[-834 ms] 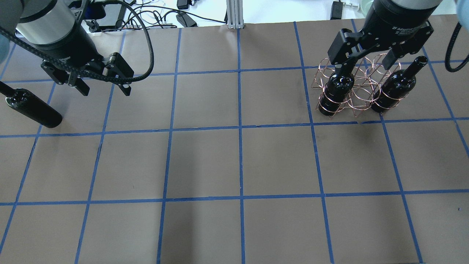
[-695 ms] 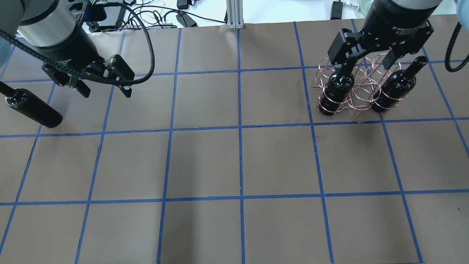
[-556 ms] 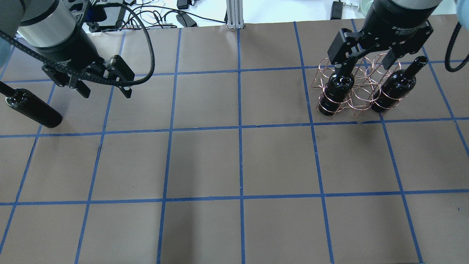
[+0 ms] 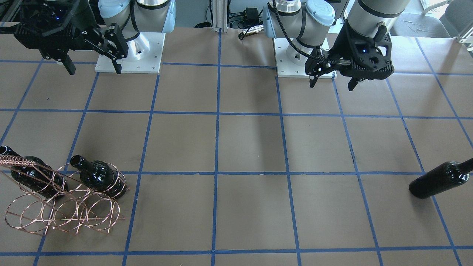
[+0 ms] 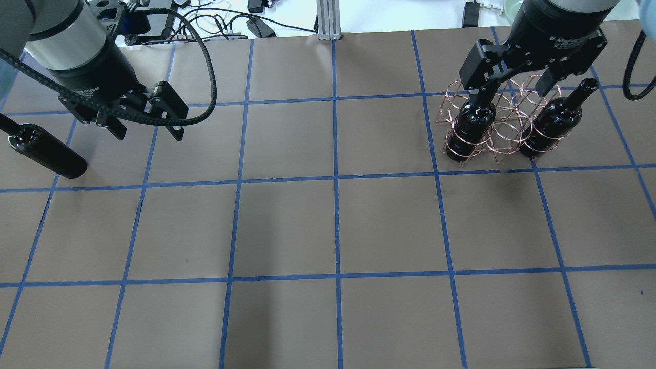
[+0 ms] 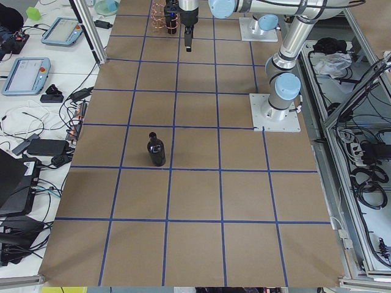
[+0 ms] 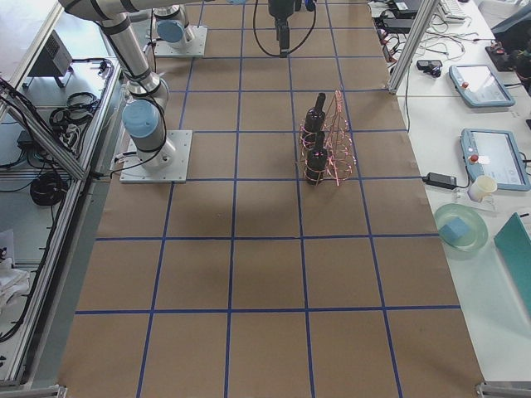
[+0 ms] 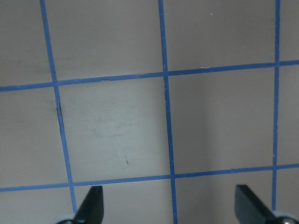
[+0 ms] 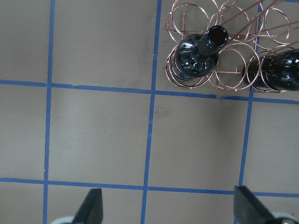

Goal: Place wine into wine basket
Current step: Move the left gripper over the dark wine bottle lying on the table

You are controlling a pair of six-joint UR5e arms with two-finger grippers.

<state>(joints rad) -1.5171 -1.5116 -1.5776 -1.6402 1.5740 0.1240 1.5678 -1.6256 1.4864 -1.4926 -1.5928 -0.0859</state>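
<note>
One wine bottle [image 5: 46, 151], glossy near-black, stands upright and alone on the table's left part; it also shows in the front view [image 4: 438, 181] and the left view [image 6: 156, 149]. My left gripper [image 5: 147, 133] hangs open and empty above the table, to the right of this bottle and apart from it. The copper wire wine basket [image 5: 505, 128] sits at the far right with two bottles [image 5: 471, 125] [image 5: 551, 123] in its hoops. My right gripper [image 5: 514, 92] hovers open on the robot's side of the basket, holding nothing; its wrist view shows the basket [image 9: 233, 74] ahead.
Brown paper with a blue tape grid covers the table. The two arm base plates [image 4: 129, 55] [image 4: 303, 59] sit at the robot's edge. Cables and power bricks [image 5: 256, 23] lie beyond the far edge. Tablets [image 7: 477, 83] rest on a side bench.
My left gripper has shifted slightly nearer to the robot's side of the table, still open. The right gripper, the bottles and the basket have stayed put.
</note>
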